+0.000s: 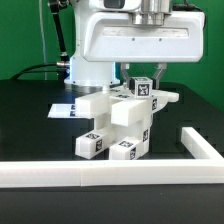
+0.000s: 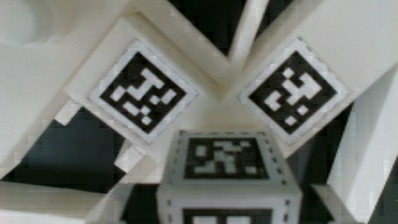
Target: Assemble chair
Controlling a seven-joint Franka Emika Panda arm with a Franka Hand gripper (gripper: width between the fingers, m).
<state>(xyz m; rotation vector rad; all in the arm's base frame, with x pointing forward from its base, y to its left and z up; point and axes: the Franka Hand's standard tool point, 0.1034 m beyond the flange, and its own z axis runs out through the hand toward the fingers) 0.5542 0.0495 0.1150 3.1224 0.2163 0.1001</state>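
Note:
The chair [image 1: 120,125] is a cluster of white blocky parts with black-and-white tags, standing on the black table in the middle of the exterior view. My gripper [image 1: 144,84] hangs straight over it. Its two fingers [image 1: 130,80] close in on both sides of a small tagged block [image 1: 143,88] at the top of the cluster, and the block fills the space between them. In the wrist view this block [image 2: 222,158] sits centred, with two slanted tagged panels [image 2: 143,92] beyond it. The lower chair parts are partly hidden behind one another.
The marker board [image 1: 62,110] lies flat at the exterior view's left, behind the chair. A long white border rail [image 1: 100,176] runs along the front and turns back at the right [image 1: 200,148]. The arm's white body [image 1: 135,40] fills the top.

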